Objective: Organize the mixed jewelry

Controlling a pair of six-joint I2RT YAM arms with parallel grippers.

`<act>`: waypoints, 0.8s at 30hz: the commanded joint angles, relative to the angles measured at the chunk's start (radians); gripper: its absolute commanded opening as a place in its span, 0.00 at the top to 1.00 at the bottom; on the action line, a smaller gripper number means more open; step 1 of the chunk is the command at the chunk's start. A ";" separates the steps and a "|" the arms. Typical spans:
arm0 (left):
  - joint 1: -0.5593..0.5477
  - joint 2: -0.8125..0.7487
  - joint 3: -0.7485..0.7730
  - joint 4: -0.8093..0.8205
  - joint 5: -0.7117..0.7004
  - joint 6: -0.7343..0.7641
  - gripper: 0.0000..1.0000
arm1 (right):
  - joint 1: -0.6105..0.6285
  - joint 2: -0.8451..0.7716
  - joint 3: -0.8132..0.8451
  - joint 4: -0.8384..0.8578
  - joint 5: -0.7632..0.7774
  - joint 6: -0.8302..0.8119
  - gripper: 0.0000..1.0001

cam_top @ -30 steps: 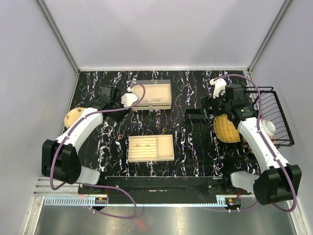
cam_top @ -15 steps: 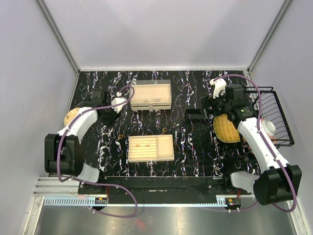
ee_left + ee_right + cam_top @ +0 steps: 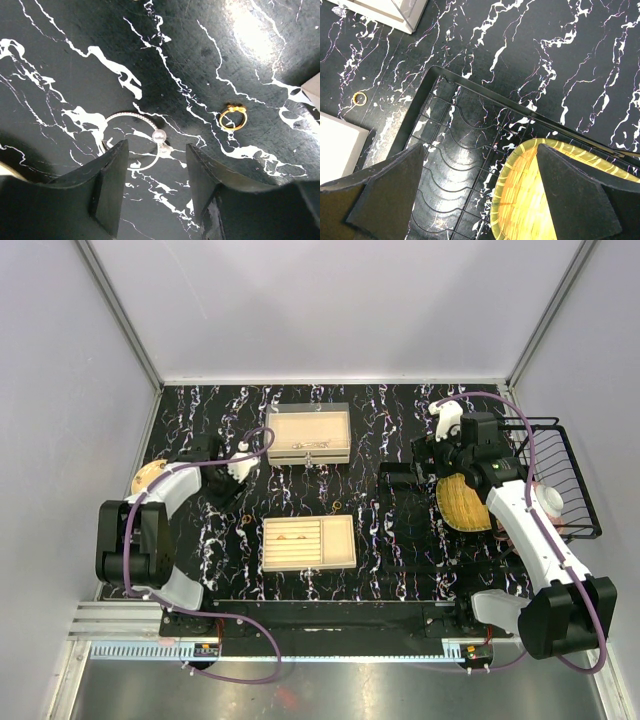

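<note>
In the left wrist view a thin silver hoop with a pearl (image 3: 131, 143) lies on the black marble table, just ahead of my open left gripper (image 3: 156, 192). A small gold ring (image 3: 233, 118) lies further right; it also shows in the top view (image 3: 247, 517). Another gold ring (image 3: 334, 507) lies by the near tray and shows in the right wrist view (image 3: 359, 98). Small pieces lie in the far tray (image 3: 312, 445) and the near tray (image 3: 293, 535). My left gripper (image 3: 227, 490) hangs low over the table, left of both trays. My right gripper (image 3: 437, 458) is open and empty above a rack.
A beige far tray (image 3: 282, 420) and a beige compartmented near tray (image 3: 345, 558) sit mid-table. A round tan disc (image 3: 147, 478) lies at the left. A yellow woven plate (image 3: 462, 505) and a flat black wire rack (image 3: 450, 150) lie under the right arm. A black wire basket (image 3: 560, 455) stands at the right.
My left arm has drawn back from the far tray's left corner, swinging left and down toward the table. The right arm has not moved.
</note>
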 commanded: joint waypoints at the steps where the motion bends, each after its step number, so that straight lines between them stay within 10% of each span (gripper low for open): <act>1: 0.013 0.016 -0.018 0.042 0.035 0.027 0.48 | 0.009 -0.015 0.001 0.027 -0.013 -0.004 0.00; 11: 0.019 0.068 -0.013 0.063 0.029 0.028 0.53 | 0.009 -0.016 -0.001 0.027 -0.014 -0.006 0.00; 24: 0.020 0.065 -0.029 0.020 0.056 0.064 0.98 | 0.007 -0.002 -0.001 0.029 -0.008 -0.012 0.00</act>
